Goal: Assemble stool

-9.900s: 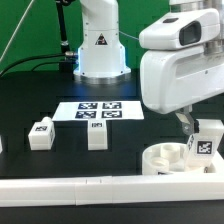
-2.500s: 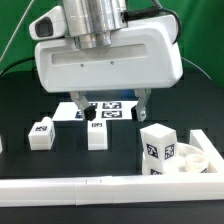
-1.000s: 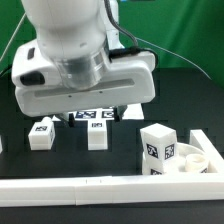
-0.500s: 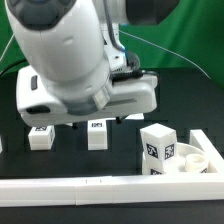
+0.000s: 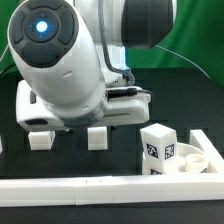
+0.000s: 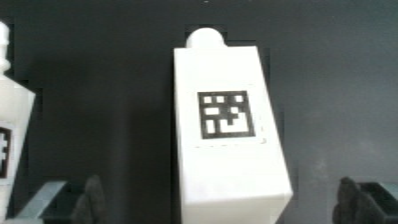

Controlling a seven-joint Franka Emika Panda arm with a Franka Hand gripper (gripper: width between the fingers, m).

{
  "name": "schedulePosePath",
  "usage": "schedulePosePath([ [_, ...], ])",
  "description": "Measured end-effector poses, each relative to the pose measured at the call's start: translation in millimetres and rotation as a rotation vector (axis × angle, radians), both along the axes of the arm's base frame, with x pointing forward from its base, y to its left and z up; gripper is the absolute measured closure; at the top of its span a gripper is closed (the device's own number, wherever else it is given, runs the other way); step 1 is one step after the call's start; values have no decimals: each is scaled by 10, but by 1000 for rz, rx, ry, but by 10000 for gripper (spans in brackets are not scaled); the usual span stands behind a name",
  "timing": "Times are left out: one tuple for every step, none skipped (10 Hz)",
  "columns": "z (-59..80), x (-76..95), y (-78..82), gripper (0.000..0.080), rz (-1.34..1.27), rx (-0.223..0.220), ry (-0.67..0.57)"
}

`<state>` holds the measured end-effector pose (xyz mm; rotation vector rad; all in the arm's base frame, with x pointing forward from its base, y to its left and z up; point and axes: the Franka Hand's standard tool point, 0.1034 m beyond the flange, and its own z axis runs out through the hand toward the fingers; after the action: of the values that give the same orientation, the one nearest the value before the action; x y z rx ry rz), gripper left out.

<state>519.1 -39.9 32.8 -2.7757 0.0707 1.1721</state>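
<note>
At the exterior view's left, a short blocky white leg (image 5: 38, 140) lies on the matte black table (image 5: 190, 100), its top hidden by the arm (image 5: 60, 70), whose glossy, rounded white shell fills most of that view. A second blocky leg (image 5: 97, 139) lies just beyond the arm's lower edge. Further right, a third leg (image 5: 158, 150) stands upright at the rim of the thick round seat disc (image 5: 200, 162) and shows a black-and-white square tag. A long white rail (image 5: 60, 188) runs along the front.

In the wrist view, a smooth white plastic leg (image 6: 222, 160) with a rounded peg (image 6: 210, 40) and a square tag (image 6: 224, 114) lies flat beneath the gripper (image 6: 219, 197). The dark fingers (image 6: 75, 200) stand wide apart on either side of it and do not touch it. Another leg (image 6: 15, 120) shows at the frame's edge. The second of the lying legs is the one under the gripper.
</note>
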Motion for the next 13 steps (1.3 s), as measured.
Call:
schedulePosePath([
  [-6, -7, 6, 151, 0, 0, 2],
  [-44, -59, 65, 151, 5, 0, 16],
  [-83, -105, 130, 151, 14, 7, 28],
  [-100, -115, 127, 151, 15, 8, 31],
  [-98, -113, 122, 160, 14, 8, 31],
  [-98, -113, 122, 160, 14, 8, 31],
  [-98, -114, 122, 349, 14, 8, 31],
  [-97, -113, 121, 349, 14, 8, 31],
  [-97, -113, 120, 471, 13, 8, 31],
  [-98, -113, 120, 471, 13, 8, 31],
  [-98, -113, 120, 471, 13, 8, 31],
  [-98, -113, 120, 471, 13, 8, 31],
  [-98, -113, 120, 471, 13, 8, 31],
])
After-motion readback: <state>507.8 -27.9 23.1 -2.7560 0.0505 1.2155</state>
